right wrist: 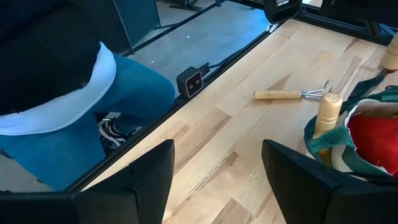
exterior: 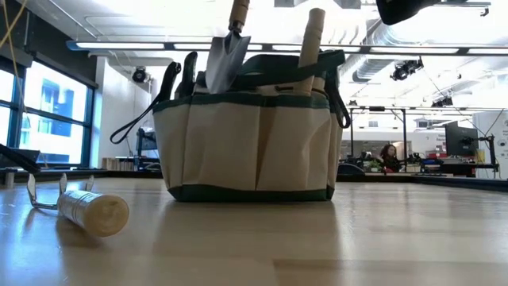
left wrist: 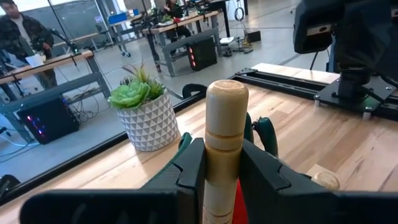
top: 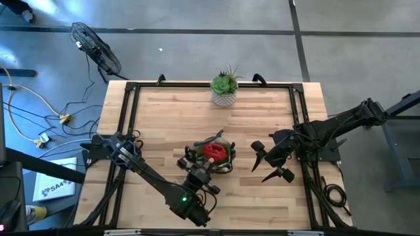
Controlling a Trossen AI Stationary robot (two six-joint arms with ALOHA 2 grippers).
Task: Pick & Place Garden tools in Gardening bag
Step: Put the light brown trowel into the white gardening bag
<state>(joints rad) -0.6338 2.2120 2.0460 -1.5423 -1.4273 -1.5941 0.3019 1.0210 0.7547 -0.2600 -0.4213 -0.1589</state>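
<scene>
Left gripper clamped on a wooden tool handle over the gardening bag.

The left fingers press both sides of the upright handle above the bag, which stands mid-bench with a red item and other handles inside. In the low view, a trowel is blade-down at the bag's opening. A wooden-handled fork tool lies loose on the bench beside the bag. The right gripper hangs near the bag's right side, fingers apart and empty. A potted succulent stands at the far edge.
</scene>
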